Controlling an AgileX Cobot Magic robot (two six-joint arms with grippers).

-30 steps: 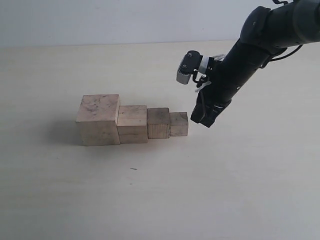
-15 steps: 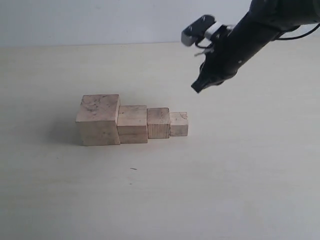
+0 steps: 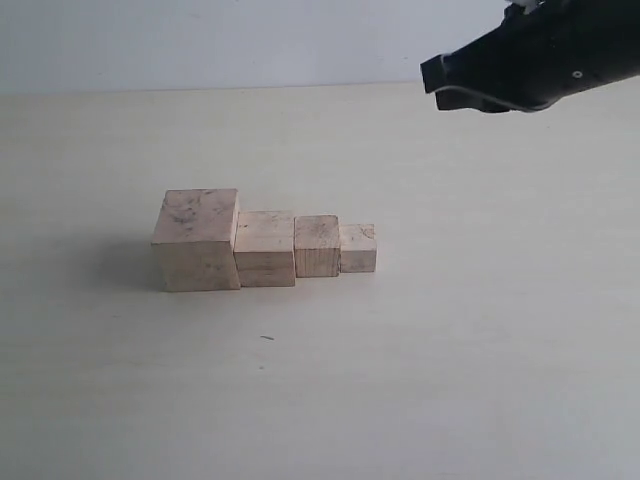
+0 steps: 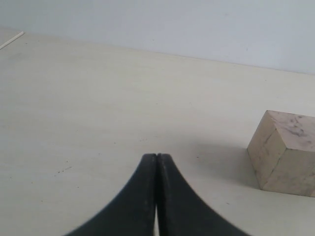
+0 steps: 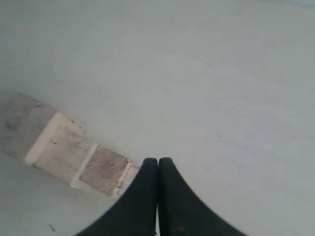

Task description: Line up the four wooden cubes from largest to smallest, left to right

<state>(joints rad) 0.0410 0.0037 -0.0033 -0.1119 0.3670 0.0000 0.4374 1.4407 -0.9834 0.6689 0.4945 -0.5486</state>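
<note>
Four pale wooden cubes stand touching in a row on the table: the largest cube (image 3: 197,238) at the left, then the second cube (image 3: 265,247), the third cube (image 3: 317,245) and the smallest cube (image 3: 358,248) at the right. My right gripper (image 3: 434,82) hangs high above the table at the upper right, well clear of the row, shut and empty (image 5: 158,161). The row of cubes (image 5: 74,152) shows below it in the right wrist view. My left gripper (image 4: 156,156) is shut and empty; the largest cube (image 4: 285,152) lies off to its side.
The cubes sit on a light wooden table (image 3: 450,350) that ends at a pale wall (image 3: 200,40) at the back. A tiny dark speck (image 3: 267,338) lies in front of the row.
The right arm has lifted up and away to the upper right from beside the smallest cube. The cubes have not moved.
</note>
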